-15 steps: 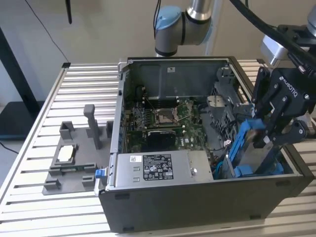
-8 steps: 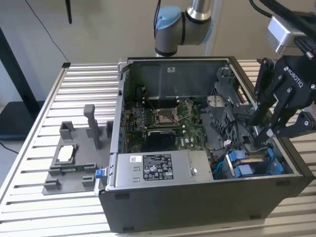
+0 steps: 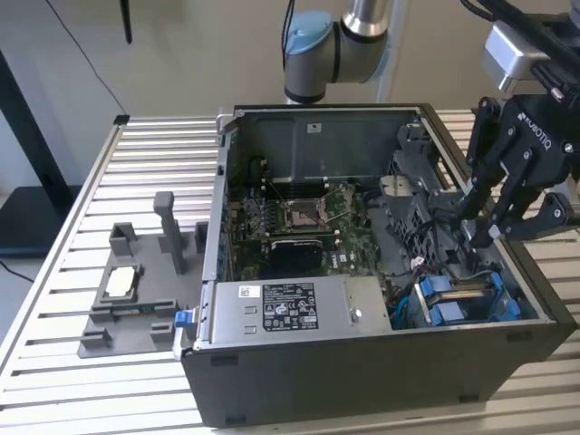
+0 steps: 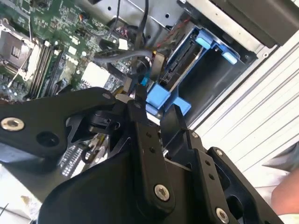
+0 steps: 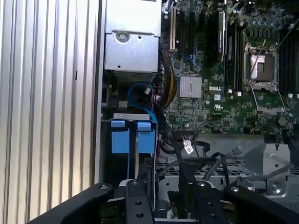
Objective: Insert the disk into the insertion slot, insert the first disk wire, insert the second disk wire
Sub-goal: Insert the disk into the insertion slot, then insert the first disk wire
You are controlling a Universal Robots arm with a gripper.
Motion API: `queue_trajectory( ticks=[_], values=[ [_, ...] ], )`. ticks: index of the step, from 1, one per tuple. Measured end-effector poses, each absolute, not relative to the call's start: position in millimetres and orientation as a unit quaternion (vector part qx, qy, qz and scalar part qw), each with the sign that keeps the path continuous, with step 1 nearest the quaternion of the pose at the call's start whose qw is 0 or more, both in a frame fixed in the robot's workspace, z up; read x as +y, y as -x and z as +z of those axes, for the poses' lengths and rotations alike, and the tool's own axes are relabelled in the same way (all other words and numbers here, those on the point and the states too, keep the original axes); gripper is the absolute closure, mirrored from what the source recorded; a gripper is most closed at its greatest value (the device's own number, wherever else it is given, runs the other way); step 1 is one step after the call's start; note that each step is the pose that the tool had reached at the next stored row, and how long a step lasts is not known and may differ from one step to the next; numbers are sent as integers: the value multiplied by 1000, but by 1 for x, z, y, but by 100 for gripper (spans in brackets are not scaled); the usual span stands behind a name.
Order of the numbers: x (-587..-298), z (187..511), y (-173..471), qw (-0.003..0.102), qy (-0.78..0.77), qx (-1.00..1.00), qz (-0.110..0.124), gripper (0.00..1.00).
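Open dark grey computer case [image 3: 362, 381] stands on the ribbed metal counter [image 3: 154, 163]. In the exterior view we see the motherboard [image 3: 299, 213] in the middle of the case and the labelled silver power-supply box [image 3: 290, 308] along its near wall.

The disk [image 3: 464, 294] sits in its blue carrier inside the insertion slot [image 5: 132, 116], at the near corner of the case on the exterior view's right, just beside the power-supply box. In the first wrist view we see the carrier's two blue tabs side by side, touching the grey metal rim of the slot.

The end effector [image 3: 482, 237] hangs tilted over the case's edge on the exterior view's right. Its tip is up above the case, above and behind the disk. It is open, and has hold of nothing.

A bundle of black wires [image 3: 426, 263] lies between the end effector and the motherboard. In the second wrist view one black wire [image 4: 140, 56] runs right up to the tip of the end effector; whether they touch, we cannot tell. A thin blue cable [image 5: 138, 93] loops between the slot and the power-supply box.

A grey fixture [image 3: 136, 299] rests on the counter, on the exterior view's left, apart from the case.
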State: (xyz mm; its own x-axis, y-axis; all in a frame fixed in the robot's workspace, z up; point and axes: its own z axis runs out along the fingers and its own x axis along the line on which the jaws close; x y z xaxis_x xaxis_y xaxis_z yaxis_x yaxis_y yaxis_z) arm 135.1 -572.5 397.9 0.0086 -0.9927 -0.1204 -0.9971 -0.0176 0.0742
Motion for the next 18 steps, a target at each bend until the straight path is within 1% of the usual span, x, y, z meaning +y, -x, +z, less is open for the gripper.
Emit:
queue_trajectory(
  ticks=[5, 9, 18],
  values=[
    [-568, 398, -137, 30, 712, 699, 64, 60],
    [-568, 398, -140, 35, 719, 691, 65, 60],
    [-568, 398, -141, 56, 744, 664, 42, 60]
  ],
)
